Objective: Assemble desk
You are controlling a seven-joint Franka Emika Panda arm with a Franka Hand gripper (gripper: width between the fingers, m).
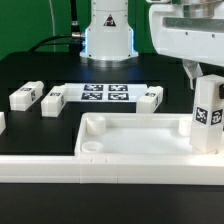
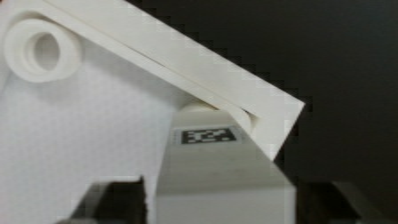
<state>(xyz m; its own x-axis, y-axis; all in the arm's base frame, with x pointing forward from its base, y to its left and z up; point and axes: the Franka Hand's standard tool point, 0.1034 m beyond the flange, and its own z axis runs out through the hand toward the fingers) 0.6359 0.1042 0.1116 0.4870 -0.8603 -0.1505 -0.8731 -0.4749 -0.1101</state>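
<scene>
Exterior view: the leg (image 1: 208, 115) is standing upright in the right corner of the top (image 1: 140, 140). The gripper (image 2: 217, 202) is straddling it, fingers (image 2: 121, 205) sitting close either side; whether the jaws are clamping it, I cannot tell.

White leg (image 1: 206, 130), black-and-white tag (image 1: 211, 113)

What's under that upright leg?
A corner of the desk top lies under the leg. Any socket there cannot be seen: the leg covers it.

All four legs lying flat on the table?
No, one leg stands upright at the desk top's corner, on the exterior view's right.
</scene>
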